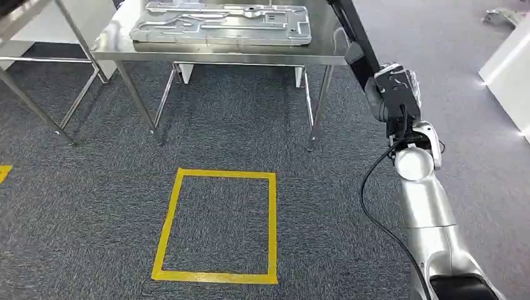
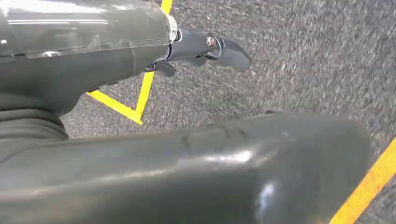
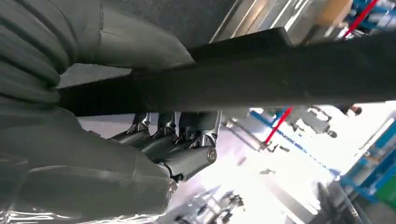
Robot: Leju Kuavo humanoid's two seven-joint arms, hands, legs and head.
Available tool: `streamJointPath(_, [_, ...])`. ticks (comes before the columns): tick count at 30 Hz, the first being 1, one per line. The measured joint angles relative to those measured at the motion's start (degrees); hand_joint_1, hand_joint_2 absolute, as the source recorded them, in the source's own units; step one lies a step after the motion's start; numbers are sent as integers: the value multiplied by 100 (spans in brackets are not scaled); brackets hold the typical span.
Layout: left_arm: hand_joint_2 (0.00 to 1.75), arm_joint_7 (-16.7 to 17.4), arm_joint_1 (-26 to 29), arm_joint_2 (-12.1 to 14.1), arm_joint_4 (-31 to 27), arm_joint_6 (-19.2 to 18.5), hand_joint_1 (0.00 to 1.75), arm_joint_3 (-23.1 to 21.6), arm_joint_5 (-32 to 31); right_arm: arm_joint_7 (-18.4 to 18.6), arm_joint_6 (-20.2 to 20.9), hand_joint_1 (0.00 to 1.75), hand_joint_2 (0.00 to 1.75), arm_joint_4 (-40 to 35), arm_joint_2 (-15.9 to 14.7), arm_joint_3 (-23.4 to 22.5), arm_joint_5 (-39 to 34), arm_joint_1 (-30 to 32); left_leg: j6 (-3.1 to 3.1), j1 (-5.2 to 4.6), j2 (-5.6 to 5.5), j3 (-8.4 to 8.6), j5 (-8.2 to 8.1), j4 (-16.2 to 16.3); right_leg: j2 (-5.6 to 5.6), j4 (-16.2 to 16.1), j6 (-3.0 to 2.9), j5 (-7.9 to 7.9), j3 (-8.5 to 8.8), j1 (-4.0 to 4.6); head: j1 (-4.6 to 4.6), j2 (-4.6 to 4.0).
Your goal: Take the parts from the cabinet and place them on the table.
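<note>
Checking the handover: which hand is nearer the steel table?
Right. The right hand, holding a long black part, is beside the steel table; the left hand hangs over carpet.

Right arm point(image 1: 425, 206) is raised forward and up, forearm angled toward the upper middle of the head view. Right hand point(image 3: 173, 140) has its fingers curled around a long black bar point(image 3: 261, 79). Left hand point(image 2: 205, 49) hangs low, fingers loosely bent, holding nothing.
</note>
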Motion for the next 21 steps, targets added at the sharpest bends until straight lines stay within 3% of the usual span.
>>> streamJointPath(2, [0, 0, 3, -11, 0, 4, 0, 13, 0, 41, -9, 175, 175, 98, 9, 83, 89, -184, 67, 46, -122, 125, 7, -38, 28, 139, 79, 54, 1, 2, 2, 0])
streamJointPath(4, [0, 0, -1, -11, 0, 6, 0, 24, 0, 105, -16, 175, 175, 229, 26, 192, 185, -378, 105, 63, -187, 214, -46, -65, 309, 810, 140, 126, -381, -71, 7, 0])
streamJointPath(5, [0, -2, -9, -13, 0, 7, 0, 26, 0, 131, -33, 175, 175, 274, 28, 221, 212, -461, 107, 72, -230, 255, -87, -72, 369, 1241, 184, 12, -691, -95, 7, 0])
streamJointPath(7, [0, -7, -9, -13, 0, 7, 0, 39, -2, 173, -75, 175, 175, 415, 39, 304, 280, -516, 104, 91, -314, 375, -199, -76, 386, 1788, 251, -474, -1193, -128, 7, 0])
streamJointPath(8, [0, -7, -4, -20, 0, 7, 0, 55, -2, 173, -77, 175, 175, 464, 48, 341, 289, -541, 95, 100, -347, 454, -260, -75, 385, 1818, 260, -646, -1338, -139, 7, 0])
streamJointPath(9, [0, -7, 1, -22, 0, 7, 0, 72, -4, 173, -79, 175, 175, 518, 61, 396, 306, -585, 83, 102, -376, 530, -317, -74, 385, 1708, 257, -668, -1399, -150, 7, 0])
streamJointPath(10, [0, -5, 7, -24, 0, 7, 0, 89, -6, 175, -79, 175, 175, 578, 74, 462, 325, -652, 72, 102, -396, 631, -388, -74, 385, 1410, 258, -545, -1380, -162, 7, 0])
streamJointPath(11, [0, -7, 9, -31, 0, 7, 0, 105, -7, 184, -79, 175, 175, 619, 92, 518, 343, -729, 59, 101, -409, 734, -461, -75, 385, 968, 233, -239, -1299, -164, 7, 0])
streamJointPath(12, [0, -7, 8, -37, 0, 7, 0, 114, -7, 190, -79, 175, 175, 660, 107, 562, 352, -802, 42, 99, -409, 814, -527, -82, 386, 519, 193, 229, -1210, -156, 7, 0])
streamJointPath(13, [0, -7, 20, -50, 7, 7, 0, 120, -7, 190, -81, 175, 175, 711, 131, 604, 356, -890, 20, 101, -414, 848, -579, -85, 379, 125, 146, 842, -1182, -132, 9, -2])
streamJointPath(14, [0, -7, 8, -55, 15, 11, 0, 125, -7, 197, -94, 175, 175, 759, 144, 641, 359, -986, -33, 98, -442, 895, -633, -103, 393, 97, 130, 914, -1166, -82, 11, 0])
streamJointPath(15, [0, -4, -16, -57, 15, 13, 0, 127, -7, 225, -92, 175, 175, 785, 181, 687, 365, -1057, -78, 108, -435, 916, -675, -156, 407, 69, 78, 843, -1131, -66, 9, 0])
streamJointPath(17, [0, -7, -16, -59, 15, 15, 0, 131, -4, 234, -94, 175, 175, 802, 229, 737, 369, -1168, -150, 101, -413, 1005, -589, -117, 421, -17, -34, 814, -1030, -61, 20, 0])
streamJointPath(18, [0, -7, -20, -55, 15, 15, 0, 133, -7, 236, -94, 175, 175, 815, 262, 756, 374, -1207, -172, 94, -400, 963, -629, -31, 433, -65, -59, 824, -908, -118, 18, 0])
streamJointPath(19, [0, -7, -23, -55, 15, 20, 0, 135, -7, 230, -99, 175, 175, 835, 295, 785, 374, -1251, -190, 102, -373, 869, -605, 254, 417, -87, -89, 778, -824, -116, 13, 0])
streamJointPath(20, [0, -5, -27, -57, 15, 24, 0, 142, -7, 228, -96, 175, 175, 856, 297, 806, 374, -1302, -205, 107, -366, 635, -640, 635, 398, -86, -122, 727, -778, -112, 11, 0])
streamJointPath(21, [0, -2, -24, -57, 15, 26, 0, 146, -13, 219, -88, 175, 175, 881, 315, 824, 363, -1329, -237, 122, -360, 335, -783, 1062, 373, -86, -128, 669, -722, -108, 11, 0])
